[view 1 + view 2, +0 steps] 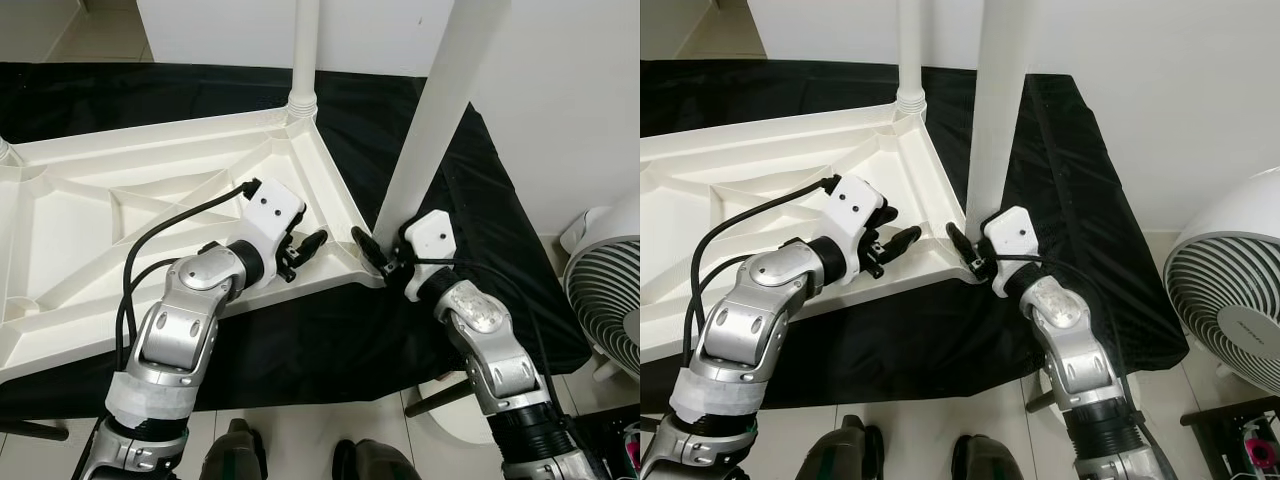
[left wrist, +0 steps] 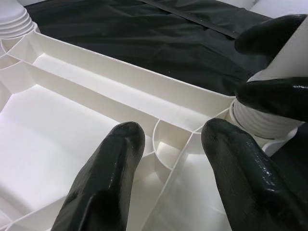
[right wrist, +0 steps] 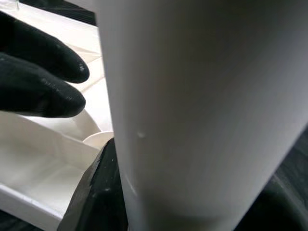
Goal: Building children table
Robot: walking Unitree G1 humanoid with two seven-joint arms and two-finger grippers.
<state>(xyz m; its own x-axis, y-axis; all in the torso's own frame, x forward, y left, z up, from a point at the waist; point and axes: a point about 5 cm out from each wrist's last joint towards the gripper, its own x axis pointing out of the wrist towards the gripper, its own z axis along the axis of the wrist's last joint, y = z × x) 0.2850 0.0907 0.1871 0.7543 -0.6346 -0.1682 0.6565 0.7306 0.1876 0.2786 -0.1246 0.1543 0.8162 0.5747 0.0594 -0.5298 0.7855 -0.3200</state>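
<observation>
Tabletop (image 1: 90, 215) lies upside down on a black sheet (image 1: 400, 120), ribbed underside up. One leg (image 1: 305, 50) is already standing in the far corner socket. A second leg (image 1: 430, 130) is at the near right corner, base at the socket (image 2: 262, 120) but leaning, so I judge it not seated or threaded home yet. Right gripper (image 1: 375, 255) has its jaws clenched around that leg's base, right at the socket; the right wrist view shows the white tube pressed against one finger (image 3: 96, 192). Left gripper (image 1: 300, 250) sits just beside the right jaws, over the tabletop's rim; jaws released, gripping nothing, fingers (image 2: 103, 178) spread above the ribs just short of the socket, probably steadying the top. Far left corner seems to have a leg stub (image 1: 3, 150) at the frame edge, can't confirm. Near left corner is out of view. So: at least one leg done, second in progress, remainder unknown, then flip. A fan (image 1: 1235, 300) stands on the floor well off to the right of the right jaws.
</observation>
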